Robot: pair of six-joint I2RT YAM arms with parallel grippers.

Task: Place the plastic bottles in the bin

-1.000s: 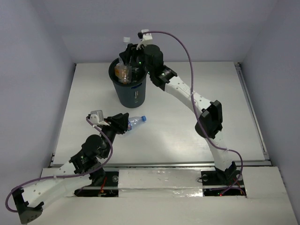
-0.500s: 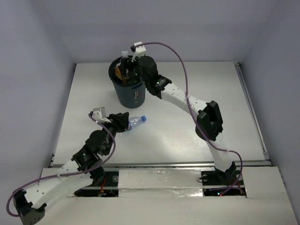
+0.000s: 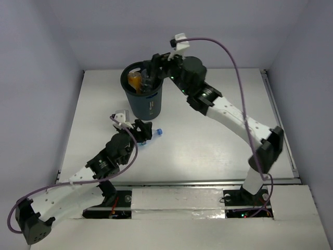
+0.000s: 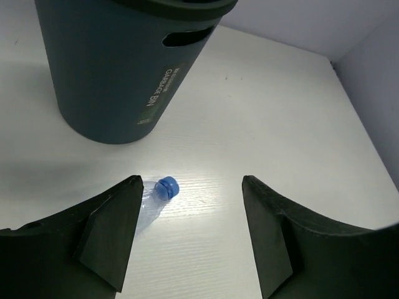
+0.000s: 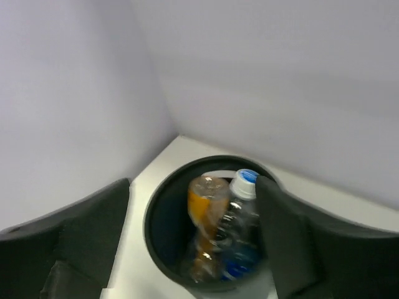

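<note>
The dark grey bin [image 3: 147, 104] stands at the back of the table. An orange-labelled bottle [image 5: 206, 205] and a clear bottle with a white and blue cap [image 5: 247, 187] stand inside the bin [image 5: 163, 212]. My right gripper [image 5: 194, 182] hangs open just above its rim [image 3: 152, 79], holding nothing. A small clear bottle with a blue cap [image 4: 165, 186] lies on the table in front of the bin [image 4: 118, 68]. My left gripper [image 4: 192, 180] is open over it [image 3: 145, 131]. The bottle's lower body is hidden behind my left finger [image 4: 112, 230], and its cap [image 3: 158, 133] and upper body poke out.
White side walls enclose the table [image 3: 218, 130], and a metal rail [image 3: 278, 120] runs along its right edge. The right arm [image 3: 234, 117] reaches diagonally across the right half. A purple cable [image 3: 229, 52] loops above it.
My right gripper has opened and the clear bottle with the white and blue cap has dropped into the bin; that arm has swung rightward. My left gripper has opened wider and moved forward along the lying bottle.
</note>
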